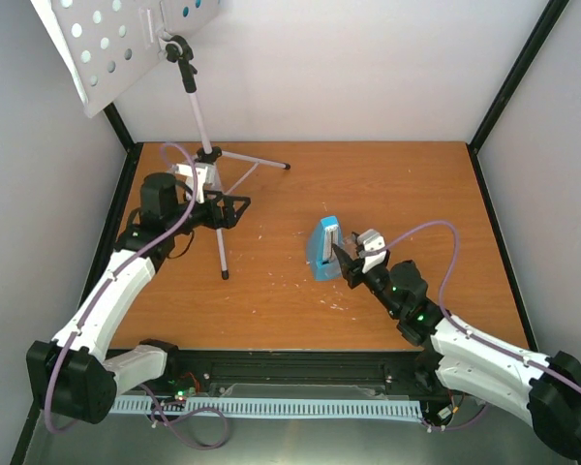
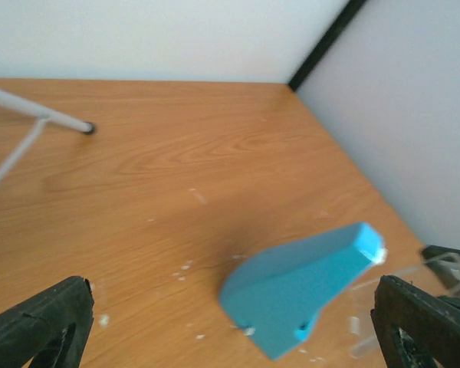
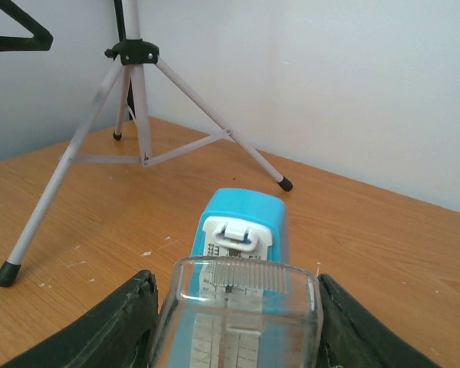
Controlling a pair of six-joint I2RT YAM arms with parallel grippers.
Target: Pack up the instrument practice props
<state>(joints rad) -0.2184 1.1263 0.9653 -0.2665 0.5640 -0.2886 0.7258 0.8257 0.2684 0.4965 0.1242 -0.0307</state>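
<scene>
The clear cover fills the bottom of the right wrist view. It is pinched between the fingers of the right gripper and lined up just short of the light-blue metronome, which sits near the middle of the table. The likely aim is to fit the cover on for packing. The left gripper hangs with jaws apart (holding nothing) beside a leg of the music stand, probably placed to fold it.
</scene>
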